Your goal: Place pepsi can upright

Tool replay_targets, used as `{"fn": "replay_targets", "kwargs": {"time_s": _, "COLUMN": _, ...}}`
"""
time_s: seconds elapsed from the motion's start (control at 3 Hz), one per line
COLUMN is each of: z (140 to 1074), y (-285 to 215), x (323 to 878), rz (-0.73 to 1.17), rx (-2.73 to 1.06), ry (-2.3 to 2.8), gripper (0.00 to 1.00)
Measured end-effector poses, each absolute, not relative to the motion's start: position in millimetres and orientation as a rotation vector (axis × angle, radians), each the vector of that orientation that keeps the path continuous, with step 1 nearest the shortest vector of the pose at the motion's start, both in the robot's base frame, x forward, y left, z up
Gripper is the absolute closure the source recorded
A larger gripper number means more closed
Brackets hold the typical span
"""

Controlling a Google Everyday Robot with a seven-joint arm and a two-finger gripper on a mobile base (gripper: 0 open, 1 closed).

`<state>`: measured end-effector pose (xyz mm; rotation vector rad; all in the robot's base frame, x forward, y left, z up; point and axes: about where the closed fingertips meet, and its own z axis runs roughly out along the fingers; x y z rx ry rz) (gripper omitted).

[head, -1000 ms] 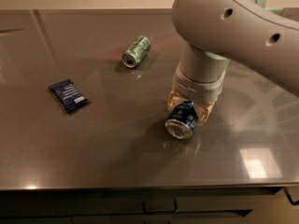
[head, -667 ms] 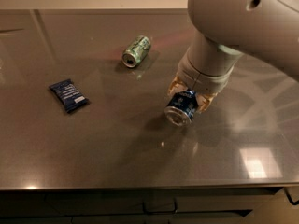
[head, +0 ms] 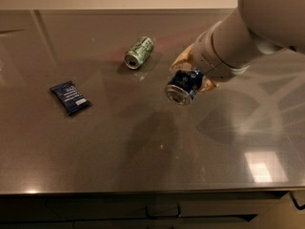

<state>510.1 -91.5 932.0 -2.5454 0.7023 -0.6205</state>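
Note:
The pepsi can (head: 183,86) is dark blue with a silver end facing the camera. It hangs tilted on its side in the air above the grey countertop (head: 143,147), right of centre. My gripper (head: 193,75) is shut on the pepsi can, with tan fingers (head: 181,59) on either side of it. The white arm reaches in from the upper right. The can's shadow falls on the counter below and to the left.
A green can (head: 139,52) lies on its side at the back of the counter, left of my gripper. A flat dark blue snack packet (head: 70,97) lies at the left. The counter's front edge runs along the bottom, with drawers below.
My gripper has lifted the pepsi can off the countertop and raised it up and back. The green can and the snack packet have not moved.

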Motion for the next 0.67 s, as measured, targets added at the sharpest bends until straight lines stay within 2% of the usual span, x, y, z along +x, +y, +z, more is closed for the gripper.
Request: {"fn": "replay_targets", "kwargs": {"time_s": 0.67, "z": 950.4, "y": -88.0, "x": 511.6, "rz": -0.657, "rx": -2.484, "ry": 0.576, "gripper": 1.0}}
